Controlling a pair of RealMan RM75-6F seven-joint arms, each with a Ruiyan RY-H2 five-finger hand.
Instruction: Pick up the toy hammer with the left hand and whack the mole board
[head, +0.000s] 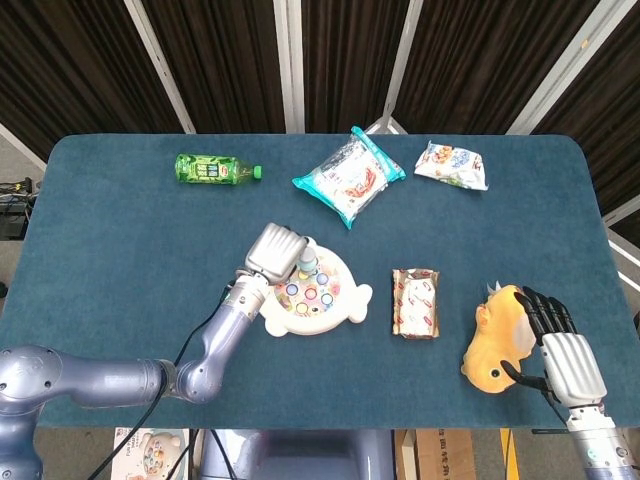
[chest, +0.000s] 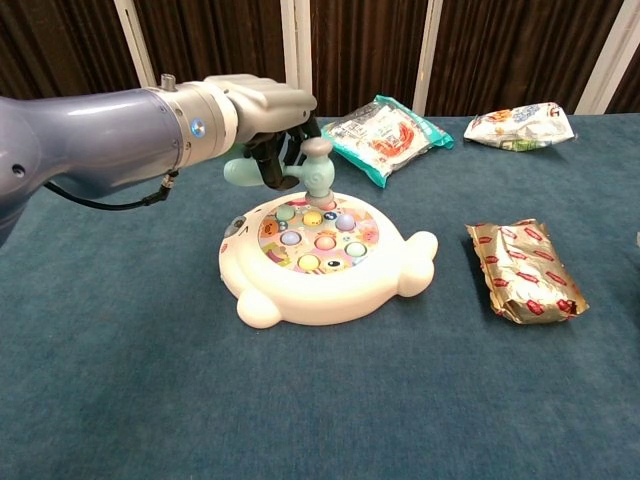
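Your left hand (chest: 255, 115) is clenched around the handle of the toy hammer (chest: 300, 170), fingers wrapped over it so that only the pale teal butt of the handle pokes out on one side and the head on the other. The hammer is one piece in soft pastels: a teal handle and a double-ended head, grey at the top and pinkish at the striking face, which points straight down and sits on or just above a peg at the far edge of the mole board (chest: 325, 265); from the chest view you cannot tell whether it actually touches. The mole board, your single landmark here, is a white, rounded, animal-shaped toy with stubby feet and a round face full of small pastel pegs in several colours. To its right lies one gold and red foil packet (head: 415, 301), flat on the blue table (head: 120, 240). Further right of that, near the table's front edge, your right hand (head: 560, 350) rests against one orange plush toy (head: 497, 340), its dark fingers stretched out beside the toy; whether it truly grips it you cannot tell. Beyond the board, toward the far edge, lie two snack bags, one with teal edging (head: 349, 177) and one white (head: 452, 164), and off to the far left of the board, one green bottle (head: 214, 169) on its side.
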